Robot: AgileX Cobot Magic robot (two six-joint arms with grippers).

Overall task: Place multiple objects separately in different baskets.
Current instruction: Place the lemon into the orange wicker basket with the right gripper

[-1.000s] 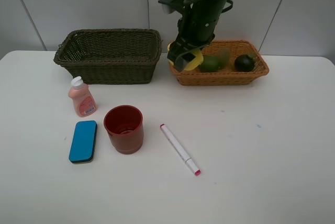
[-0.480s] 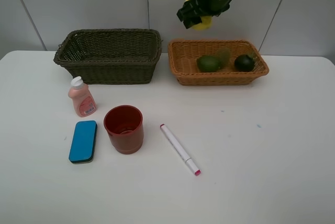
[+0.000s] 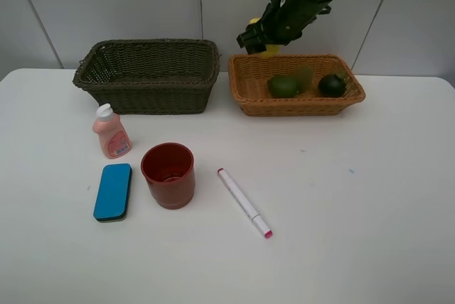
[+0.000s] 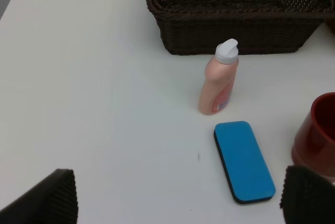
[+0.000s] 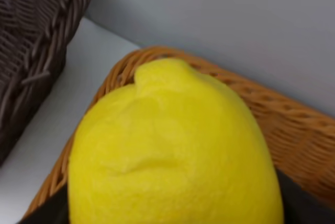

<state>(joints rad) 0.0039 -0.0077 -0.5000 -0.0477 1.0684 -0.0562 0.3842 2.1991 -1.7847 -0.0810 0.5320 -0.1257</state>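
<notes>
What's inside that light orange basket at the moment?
In the basket: a green lime, a kiwi beside it and a dark round fruit. The lemon hangs in the gripper above, not inside. The gripper covers a bit of the back rim.

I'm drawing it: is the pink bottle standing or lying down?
Standing: the pink bottle rests on its base, white cap on top.

yellow lemon [image 3: 269, 50] | moved across | now over orange-tan basket [image 3: 298, 107] back rim
</notes>
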